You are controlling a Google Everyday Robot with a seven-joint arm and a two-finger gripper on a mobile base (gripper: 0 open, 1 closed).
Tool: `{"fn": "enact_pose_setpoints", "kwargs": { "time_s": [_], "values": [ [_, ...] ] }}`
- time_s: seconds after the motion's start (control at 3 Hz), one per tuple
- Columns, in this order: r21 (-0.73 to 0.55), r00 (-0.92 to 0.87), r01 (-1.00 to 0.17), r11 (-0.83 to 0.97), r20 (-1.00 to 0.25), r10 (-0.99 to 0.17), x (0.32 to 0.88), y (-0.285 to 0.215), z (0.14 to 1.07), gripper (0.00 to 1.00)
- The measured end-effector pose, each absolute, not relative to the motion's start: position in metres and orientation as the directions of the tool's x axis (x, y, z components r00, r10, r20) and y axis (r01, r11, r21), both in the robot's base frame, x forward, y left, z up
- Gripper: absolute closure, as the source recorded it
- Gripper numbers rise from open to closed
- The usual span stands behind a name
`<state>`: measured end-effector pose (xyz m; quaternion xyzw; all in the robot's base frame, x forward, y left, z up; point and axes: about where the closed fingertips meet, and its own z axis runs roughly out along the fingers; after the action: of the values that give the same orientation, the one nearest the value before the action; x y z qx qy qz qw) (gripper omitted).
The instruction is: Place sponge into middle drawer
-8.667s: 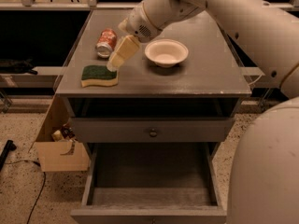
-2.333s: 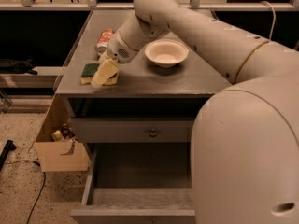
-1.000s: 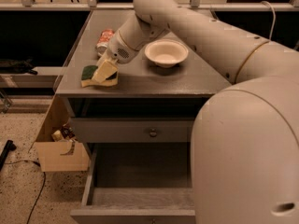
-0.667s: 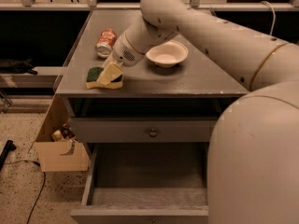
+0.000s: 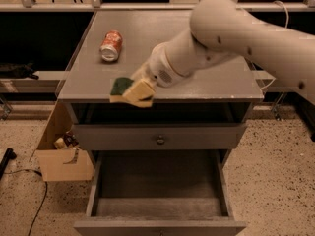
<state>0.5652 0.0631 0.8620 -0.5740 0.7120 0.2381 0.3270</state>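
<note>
- The pale yellow two-finger gripper point(image 5: 139, 93) sits at the front edge of the cabinet top, left of centre, with its fingers clamped on the sponge.
- The small rectangular sponge point(image 5: 119, 86), dark green on its face with pale yellow foam beneath, is held right at that front edge. Its green end sticks out to the left of the fingers, and its pale yellow foam edge shows below them.
- The thick white robot arm point(image 5: 236, 28) reaches in from the right and crosses the right half of the top down to the gripper.
- The flat grey wooden cabinet top point(image 5: 147, 38) carries a red-orange soda can point(image 5: 110, 45) lying on its side near the back left, well apart from the sponge.
- Below the top is a dark open slot, then a closed grey drawer front point(image 5: 206, 136) with a small round metal knob point(image 5: 160, 139).
- The wide, shallow grey middle drawer point(image 5: 157, 183) is pulled out below that front, its pale worn floor bare.
- A brown cardboard box point(image 5: 61, 163) stands on the speckled floor left of the cabinet, beside a black cable point(image 5: 37, 208).
</note>
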Motion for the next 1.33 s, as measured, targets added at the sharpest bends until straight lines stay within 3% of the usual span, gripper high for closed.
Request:
{"fn": "enact_pose_setpoints", "kwargs": {
  "time_s": [0.67,1.0,1.33],
  "values": [
    [0.019,-0.275,-0.92,0.392,-0.745,-0.608,0.481,-0.01,0.835,1.0],
    [0.019,-0.274,-0.919,0.393,-0.747,-0.605,0.482,-0.009,0.836,1.0],
    [0.098,-0.349,-0.893,0.439,-0.766,-0.54,0.479,-0.003,0.805,1.0]
  ]
}}
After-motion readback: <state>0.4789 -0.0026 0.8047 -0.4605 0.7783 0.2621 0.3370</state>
